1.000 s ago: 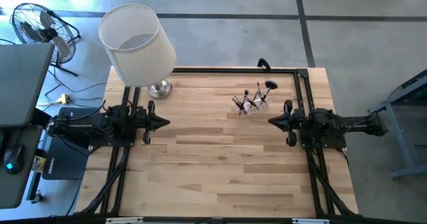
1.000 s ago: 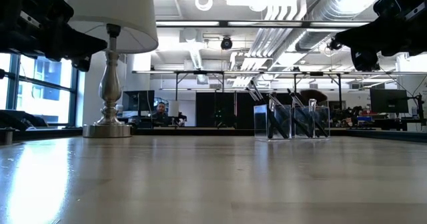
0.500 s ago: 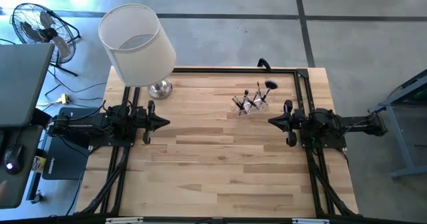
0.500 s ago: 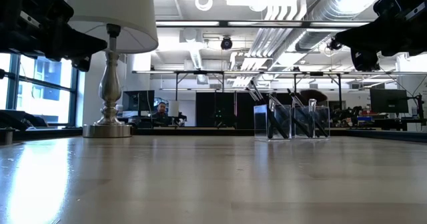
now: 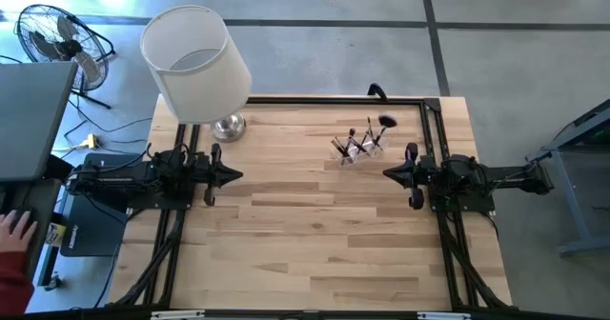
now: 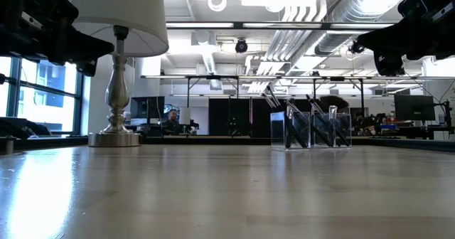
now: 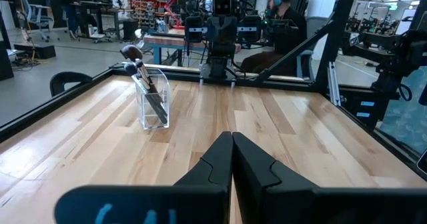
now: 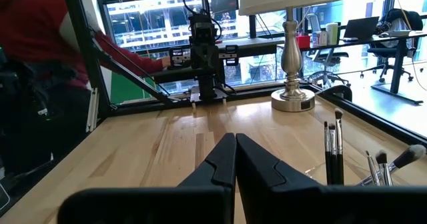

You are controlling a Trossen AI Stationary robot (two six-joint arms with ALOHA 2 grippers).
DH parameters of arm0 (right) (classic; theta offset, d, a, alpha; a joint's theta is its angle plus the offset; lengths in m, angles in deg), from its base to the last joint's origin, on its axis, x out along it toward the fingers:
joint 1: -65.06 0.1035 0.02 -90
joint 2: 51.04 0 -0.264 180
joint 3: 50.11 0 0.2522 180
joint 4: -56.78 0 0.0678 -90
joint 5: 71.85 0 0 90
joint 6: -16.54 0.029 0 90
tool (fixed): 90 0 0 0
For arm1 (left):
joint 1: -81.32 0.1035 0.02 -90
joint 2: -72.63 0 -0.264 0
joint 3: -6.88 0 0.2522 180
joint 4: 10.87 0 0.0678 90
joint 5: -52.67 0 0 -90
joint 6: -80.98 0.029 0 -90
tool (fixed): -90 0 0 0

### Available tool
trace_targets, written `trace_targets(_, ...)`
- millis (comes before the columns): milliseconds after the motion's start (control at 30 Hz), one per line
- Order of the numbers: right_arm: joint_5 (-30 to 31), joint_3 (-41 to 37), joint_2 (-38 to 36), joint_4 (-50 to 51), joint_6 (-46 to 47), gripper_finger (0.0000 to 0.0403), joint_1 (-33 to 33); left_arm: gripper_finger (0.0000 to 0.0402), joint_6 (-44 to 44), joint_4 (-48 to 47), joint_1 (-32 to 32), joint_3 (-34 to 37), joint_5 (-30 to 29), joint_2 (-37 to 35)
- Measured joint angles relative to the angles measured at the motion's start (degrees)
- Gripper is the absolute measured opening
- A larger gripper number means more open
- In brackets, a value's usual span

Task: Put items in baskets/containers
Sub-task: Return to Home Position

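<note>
An industrial lab: exposed ceiling ducts (image 6: 307, 11) and desk monitors (image 6: 411, 107).

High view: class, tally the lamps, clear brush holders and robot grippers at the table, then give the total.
lamp: 1
clear holder: 1
grippers, left gripper and right gripper: 2
Total: 4

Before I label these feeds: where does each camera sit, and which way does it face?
High view: above the table, facing straight down; shows left arm, right arm, lamp, brushes in the clear holder.
Low view: at tabletop height, facing level across the table; arms in upper corners.
Left wrist view: on the left arm, facing the right arm; own shut fingers.
Right wrist view: on the right arm, facing the left arm; own shut fingers.
Shared: all four show the brushes.
</note>
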Motion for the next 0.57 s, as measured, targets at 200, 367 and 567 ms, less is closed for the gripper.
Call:
trace_targets(200, 0.0, 0.0, 0.0, 0.0, 0.0, 0.0009, 0.0, 0.0003, 0.0, 0.0, 0.0, 0.0, 0.0, 0.0)
trace_targets(367, 0.0, 0.0, 0.0, 0.0, 0.0, 0.0005, 0.0, 0.0003, 0.0, 0.0, 0.0, 0.0, 0.0, 0.0)
trace_targets(567, 0.0, 0.0, 0.0, 0.0, 0.0, 0.0005, 0.0, 0.0003, 0.0, 0.0, 0.0, 0.0, 0.0, 0.0)
